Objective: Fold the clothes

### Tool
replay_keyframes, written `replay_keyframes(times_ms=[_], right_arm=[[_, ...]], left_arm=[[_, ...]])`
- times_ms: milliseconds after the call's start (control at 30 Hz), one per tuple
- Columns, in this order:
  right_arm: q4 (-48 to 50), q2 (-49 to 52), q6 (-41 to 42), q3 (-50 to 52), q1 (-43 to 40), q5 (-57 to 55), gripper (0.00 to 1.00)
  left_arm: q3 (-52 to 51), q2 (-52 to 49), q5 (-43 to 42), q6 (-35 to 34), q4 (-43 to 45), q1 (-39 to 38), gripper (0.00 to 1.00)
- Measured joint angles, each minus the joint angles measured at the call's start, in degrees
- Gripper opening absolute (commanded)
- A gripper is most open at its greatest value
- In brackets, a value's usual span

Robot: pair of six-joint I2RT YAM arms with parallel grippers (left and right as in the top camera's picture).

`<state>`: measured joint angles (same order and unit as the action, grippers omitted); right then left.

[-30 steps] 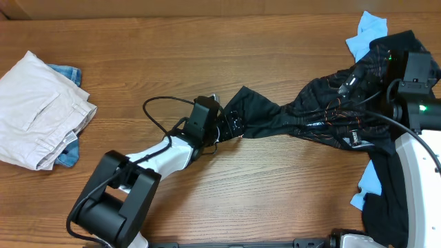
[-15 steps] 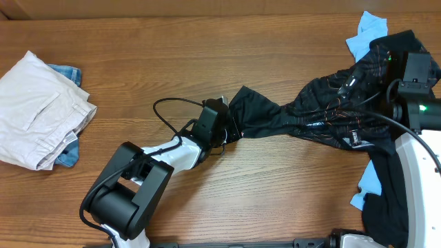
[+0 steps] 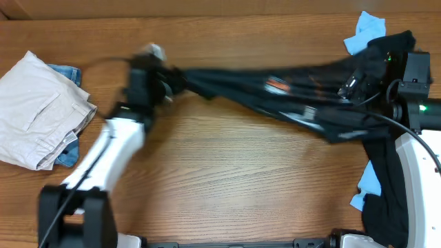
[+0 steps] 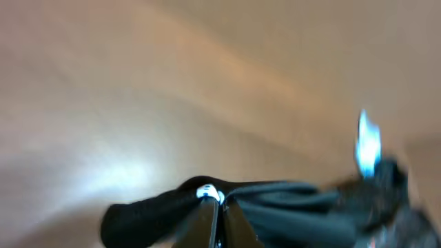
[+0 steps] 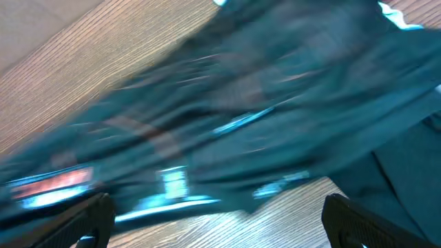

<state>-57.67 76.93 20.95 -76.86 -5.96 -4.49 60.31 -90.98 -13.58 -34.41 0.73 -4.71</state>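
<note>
Black, thin and printed with white lettering and orange logos, the shirt [image 3: 289, 96] runs stretched across the wooden table [image 3: 227, 179]. It reaches from the left gripper [image 3: 165, 81], pinched tight on one bunched end, to the right arm [image 3: 420, 145]. The right gripper [image 5: 217, 224] looks spread wide over it, though blur clouds this. If fabric snags there, it could slip the pinch or drag the light blue cloth [image 3: 368, 27] along.
</note>
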Motion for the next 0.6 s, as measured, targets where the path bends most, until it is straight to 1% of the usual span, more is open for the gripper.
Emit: replay_keyframes(times_ms=[33, 67, 100, 133, 167, 200, 300, 400, 500, 600], right_arm=[[0.0, 0.0, 0.0, 0.0, -0.02, -0.02, 1.0], [0.0, 0.0, -0.02, 0.0, 0.0, -0.02, 1.0], [-0.02, 0.0, 0.0, 0.0, 0.0, -0.02, 1.0], [-0.04, 0.0, 0.0, 0.0, 0.0, 0.0, 1.0], [-0.02, 0.0, 0.0, 0.0, -0.02, -0.02, 1.0], [-0.09, 0.0, -0.02, 0.0, 0.0, 0.0, 1.0], [-0.07, 0.0, -0.02, 0.0, -0.02, -0.02, 1.0], [-0.11, 0.0, 0.0, 0.0, 0.0, -0.02, 1.0], [-0.2, 0.0, 0.0, 0.0, -0.02, 0.0, 1.0], [-0.26, 0.0, 0.0, 0.0, 0.0, -0.02, 1.0]], left_arm=[[1.05, 0.31, 0.13, 0.31, 0.0, 2.01, 0.04], [2.25, 0.46, 0.35, 0.59, 0.02, 4.31, 0.15], [3.28, 0.46, 0.57, 0.92, 0.07, 6.32, 0.57], [4.22, 0.46, 0.98, 1.68, 0.04, 8.52, 0.67], [4.94, 0.46, 1.33, 2.08, -0.15, 10.51, 0.75], [5.53, 0.46, 1.64, 2.49, -0.37, 11.96, 1.0], [6.91, 0.44, 1.53, 3.15, -1.25, 15.41, 1.0], [7.32, 0.44, -0.42, 3.17, -5.18, 17.03, 1.0], [7.37, 0.44, -3.74, 3.32, -11.76, 16.5, 1.0], [7.45, 0.44, -6.93, 3.32, -19.28, 13.05, 1.0]])
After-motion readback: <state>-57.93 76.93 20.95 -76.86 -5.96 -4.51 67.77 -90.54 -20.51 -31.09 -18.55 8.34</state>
